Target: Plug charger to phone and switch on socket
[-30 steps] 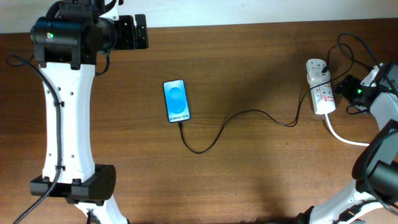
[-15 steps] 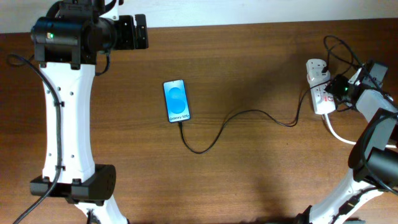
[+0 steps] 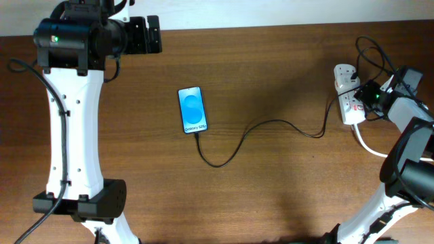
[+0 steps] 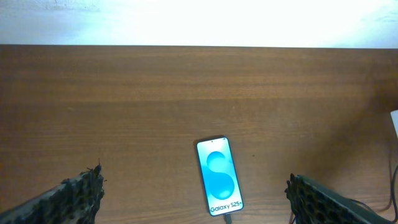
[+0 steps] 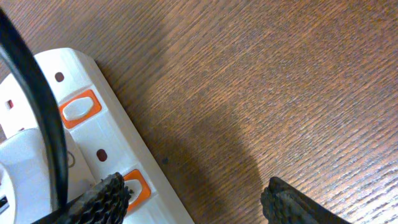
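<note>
The phone [image 3: 192,110] lies face up mid-table with its blue screen lit; it also shows in the left wrist view [image 4: 219,175]. The thin black charger [image 3: 258,129] runs from the phone's lower end, where its plug tip [image 4: 227,218] sits, to the white socket [image 3: 349,95] at the far right. My right gripper [image 3: 369,95] is open at the socket's right side. In the right wrist view [image 5: 193,199] its left finger hangs over the socket [image 5: 106,134], next to an orange-red switch [image 5: 138,186]. My left gripper [image 4: 196,205] is open and empty, high above the phone.
A thick white cord [image 3: 373,149] leaves the socket towards the right edge. A white adapter [image 5: 18,155] sits in the socket and a black cable [image 5: 37,106] crosses over it. A second switch [image 5: 79,108] lies further along. The table's far edge [image 4: 186,45] meets a white wall.
My right gripper has moved left from the table's right edge to the socket, then held still. The left arm, phone and charger have not moved.
</note>
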